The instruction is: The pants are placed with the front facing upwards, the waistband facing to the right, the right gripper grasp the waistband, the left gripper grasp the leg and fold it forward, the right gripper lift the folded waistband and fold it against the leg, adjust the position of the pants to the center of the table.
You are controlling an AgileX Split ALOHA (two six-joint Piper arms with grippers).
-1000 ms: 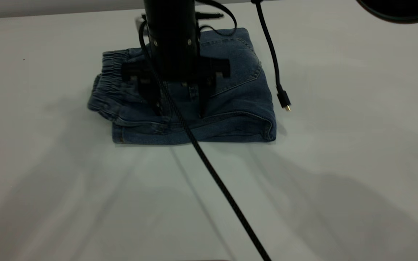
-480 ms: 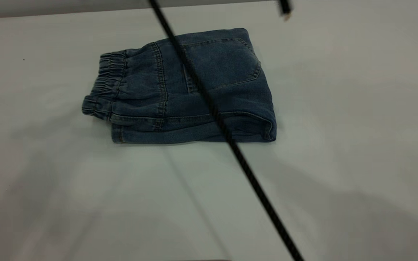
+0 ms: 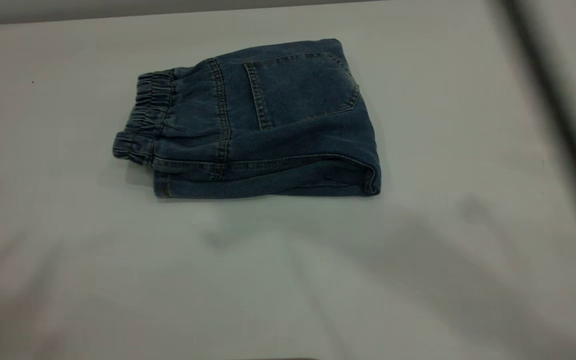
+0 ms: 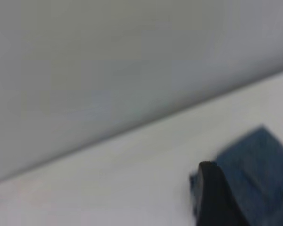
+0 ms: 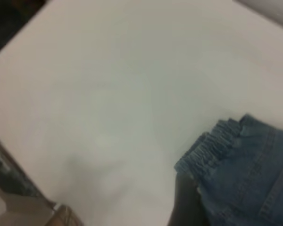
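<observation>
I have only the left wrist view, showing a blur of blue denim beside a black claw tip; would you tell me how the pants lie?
Observer: The short blue denim pants lie folded in a compact bundle on the large white table.
Operator: Which side is up?
Observer: The square back pocket faces up.
Operator: And the waistband?
Observer: The ruched elastic waistband sticks out at the exterior view's left end.

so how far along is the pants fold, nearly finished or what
Nearly finished, by the look of it. The pants lie as a compact folded bundle with the waistband on top at one end and the back pocket up. Nothing holds them. At most a nudge toward the middle of the table may remain.
</observation>
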